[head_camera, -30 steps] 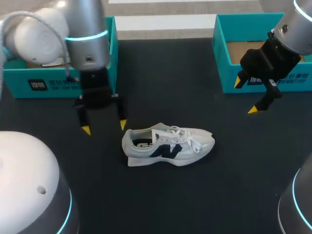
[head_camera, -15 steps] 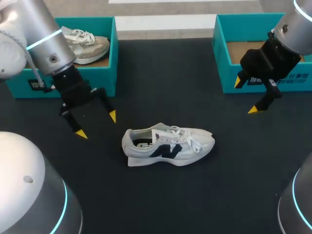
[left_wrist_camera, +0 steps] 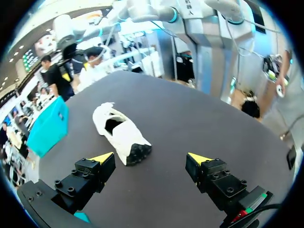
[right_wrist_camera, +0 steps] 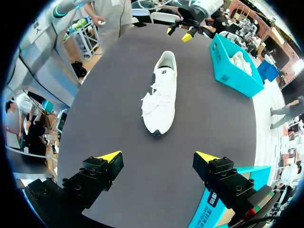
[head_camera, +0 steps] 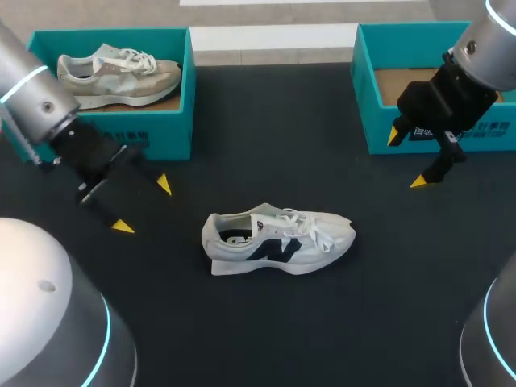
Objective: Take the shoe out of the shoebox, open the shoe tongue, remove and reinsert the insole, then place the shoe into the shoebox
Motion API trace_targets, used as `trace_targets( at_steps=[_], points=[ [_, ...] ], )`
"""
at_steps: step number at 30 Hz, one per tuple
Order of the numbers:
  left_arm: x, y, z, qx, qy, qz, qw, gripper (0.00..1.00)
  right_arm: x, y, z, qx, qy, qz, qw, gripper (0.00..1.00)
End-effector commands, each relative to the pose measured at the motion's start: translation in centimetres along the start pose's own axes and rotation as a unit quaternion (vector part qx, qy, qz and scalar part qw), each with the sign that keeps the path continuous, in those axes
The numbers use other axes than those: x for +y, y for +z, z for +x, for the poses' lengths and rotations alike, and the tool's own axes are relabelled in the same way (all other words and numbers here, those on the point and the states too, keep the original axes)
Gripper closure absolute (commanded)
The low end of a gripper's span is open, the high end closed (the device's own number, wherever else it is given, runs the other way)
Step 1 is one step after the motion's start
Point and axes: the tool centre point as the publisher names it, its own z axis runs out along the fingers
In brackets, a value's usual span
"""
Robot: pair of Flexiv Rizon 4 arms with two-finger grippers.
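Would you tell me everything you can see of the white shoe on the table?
The white shoe is a low laced sneaker with a dark side mark and a dark inside. It stands upright on its sole on the black table, toe toward my right side. Nothing else touches it: the left claw and right claw hang open, apart.

Bare table (head_camera: 274, 137) rings the shoe (head_camera: 278, 240); left shoebox (head_camera: 161, 133) and right shoebox (head_camera: 363, 105) stand well apart from it
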Motion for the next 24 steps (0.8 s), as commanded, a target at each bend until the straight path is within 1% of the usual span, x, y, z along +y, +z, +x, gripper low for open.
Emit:
trace_targets(
  at_steps=[1,2,17,19,21,22,23,24],
  points=[
    [1.1,-0.2,0.7,-0.145,-0.041,0.097,0.984,0.00,0.0,0.1,-0.1,0.001,0.000,0.001,1.000,0.00],
    [1.1,-0.3,0.8,-0.152,-0.039,0.108,0.982,0.00,0.0,0.1,-0.1,0.001,0.000,0.001,1.000,0.00],
    [1.1,-0.3,0.8,-0.152,-0.039,0.108,0.982,0.00,0.0,0.1,-0.1,0.001,0.000,0.001,1.000,0.00],
    [1.2,0.5,0.9,-0.182,-0.067,0.087,0.977,0.00,0.0,0.1,-0.1,0.001,0.000,0.001,1.000,0.00],
    [1.5,1.0,0.9,-0.210,-0.116,0.091,0.967,0.00,0.0,0.1,-0.1,0.001,0.000,0.001,1.000,0.00],
    [1.6,1.2,1.0,-0.215,-0.128,0.092,0.964,0.00,0.0,0.1,-0.1,0.001,0.000,0.001,1.000,0.00],
    [1.7,1.5,1.1,-0.226,-0.142,0.084,0.960,0.00,0.0,0.1,-0.1,0.001,0.000,0.001,1.000,0.00],
    [1.9,1.7,1.1,-0.237,-0.149,0.087,0.956,0.00,0.0,0.1,-0.1,0.001,0.000,0.001,1.000,0.00]
  ],
)
